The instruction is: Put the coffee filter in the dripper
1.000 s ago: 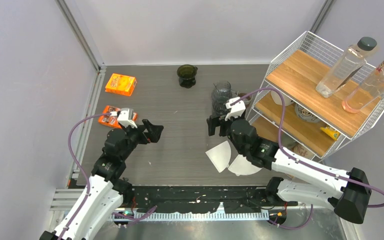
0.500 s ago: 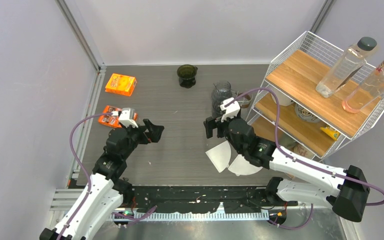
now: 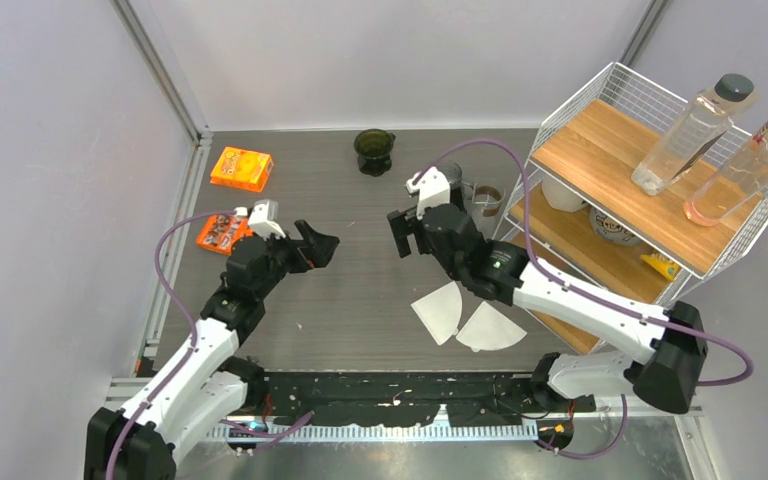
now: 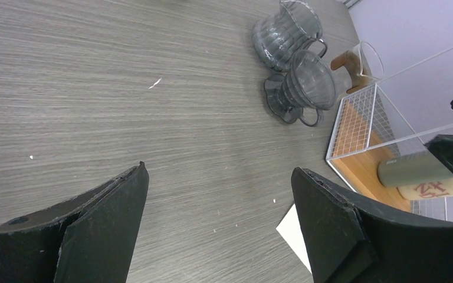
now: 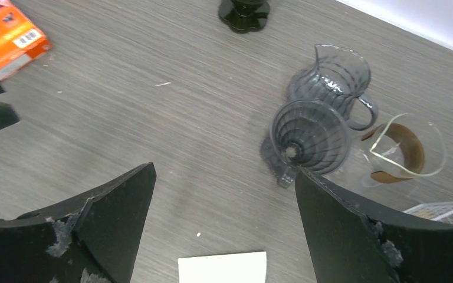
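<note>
Right wrist view: dripper point(image 5: 309, 134) at two o'clock, coffee filter point(image 5: 223, 268) flat at six o'clock; right gripper point(image 5: 223, 177) and left gripper point(image 3: 318, 248) splayed, empty. Likely slip: thin paper crumpling under pinch, or neighbouring filter point(image 3: 490, 328) dragged along.

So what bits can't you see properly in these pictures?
- Clear dripper: top view, mostly covered by the right arm.
- Paper filter: right wrist view, cut off by the bottom edge.
- Orange packet: top view, partly behind the left arm.
- Rack: top view, lower shelves mostly hidden under its top board.
</note>
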Motion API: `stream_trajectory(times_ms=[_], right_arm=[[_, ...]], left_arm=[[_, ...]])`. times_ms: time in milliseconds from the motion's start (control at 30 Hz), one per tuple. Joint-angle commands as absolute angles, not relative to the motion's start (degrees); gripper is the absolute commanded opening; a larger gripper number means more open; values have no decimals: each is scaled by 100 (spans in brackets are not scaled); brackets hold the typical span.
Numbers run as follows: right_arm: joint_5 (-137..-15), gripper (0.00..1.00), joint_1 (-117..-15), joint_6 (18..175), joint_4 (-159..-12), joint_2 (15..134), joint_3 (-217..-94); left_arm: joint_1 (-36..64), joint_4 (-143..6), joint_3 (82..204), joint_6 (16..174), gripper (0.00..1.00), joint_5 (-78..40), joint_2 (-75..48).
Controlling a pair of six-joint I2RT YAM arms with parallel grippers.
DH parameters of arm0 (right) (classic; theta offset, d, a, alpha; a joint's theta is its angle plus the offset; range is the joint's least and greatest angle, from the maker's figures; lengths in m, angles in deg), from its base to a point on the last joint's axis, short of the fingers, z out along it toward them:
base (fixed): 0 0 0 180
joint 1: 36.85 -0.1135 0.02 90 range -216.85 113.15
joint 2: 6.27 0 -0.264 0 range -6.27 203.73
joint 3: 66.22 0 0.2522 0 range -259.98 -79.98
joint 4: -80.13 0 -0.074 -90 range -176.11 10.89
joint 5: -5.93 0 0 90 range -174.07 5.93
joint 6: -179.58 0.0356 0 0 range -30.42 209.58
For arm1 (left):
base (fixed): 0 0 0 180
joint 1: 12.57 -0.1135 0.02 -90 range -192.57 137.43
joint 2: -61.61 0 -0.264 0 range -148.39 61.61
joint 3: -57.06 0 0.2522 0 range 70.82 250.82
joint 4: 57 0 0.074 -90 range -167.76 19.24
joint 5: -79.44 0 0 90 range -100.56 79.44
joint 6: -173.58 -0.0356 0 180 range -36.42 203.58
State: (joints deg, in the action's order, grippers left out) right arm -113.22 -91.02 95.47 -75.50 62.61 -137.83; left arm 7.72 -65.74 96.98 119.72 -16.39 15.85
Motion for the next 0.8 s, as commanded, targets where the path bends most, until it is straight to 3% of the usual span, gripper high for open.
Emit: stream_trajectory(times_ms=[0,333,600,767], right_arm=[[-12095,95,-8986,9470,-6636,6869,-14701],[-12150,97,-8058,9510,-4571,8825,-16949],[-12593,100,-7433,9861,-4033,9811,-17980],[-13145,89,-7162,9952,-3749,10375,-18540]], left_arm=[[800,-5916,9919,12096,99,-1541,1461],[799,-5867,9625,12063,99,-1277,1463],[795,-6099,9678,11971,99,-1107,1448],[800,-6117,9695,11963,99,-1108,1418]])
